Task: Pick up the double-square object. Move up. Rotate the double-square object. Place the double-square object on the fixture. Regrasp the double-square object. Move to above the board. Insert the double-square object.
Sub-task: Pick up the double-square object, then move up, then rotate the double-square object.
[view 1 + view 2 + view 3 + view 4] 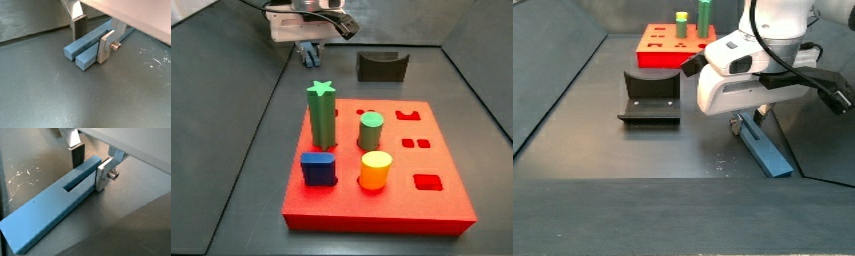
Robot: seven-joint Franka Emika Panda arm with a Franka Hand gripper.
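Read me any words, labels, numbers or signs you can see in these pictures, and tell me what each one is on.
None: no readable text shows on the gripper at the blue bar, the red board, the pegs or the fixture.

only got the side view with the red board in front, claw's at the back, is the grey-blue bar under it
Observer: Yes. In both wrist views the claw straddles the double-square object, jaws on either long side.
Operator: lifted yet
Observer: No. In a side view it lies flat on the floor.
Operator: where along it is the claw
Observer: Near one end; in a wrist view most of its length sticks out past the jaws.
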